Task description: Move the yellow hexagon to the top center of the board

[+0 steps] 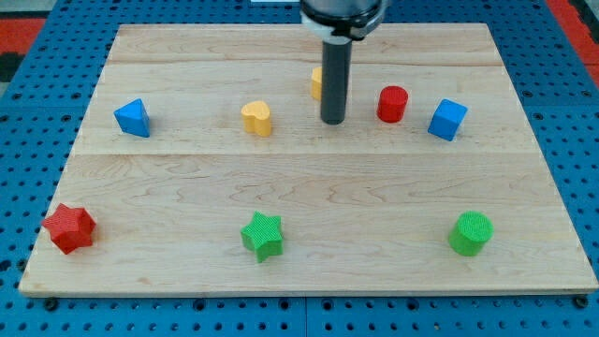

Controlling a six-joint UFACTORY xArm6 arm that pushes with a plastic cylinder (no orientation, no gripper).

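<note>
My tip (pixel 332 122) is sitting upper centre, touching nothing visibly; the yellow hexagon (pixel 317 82) is peeking out behind the rod, near the board's (pixel 299 197) top edge.

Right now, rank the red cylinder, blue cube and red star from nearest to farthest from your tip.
1. Red cylinder, just right of my tip.
2. Blue cube, farther right.
3. Red star, bottom left corner.
</note>
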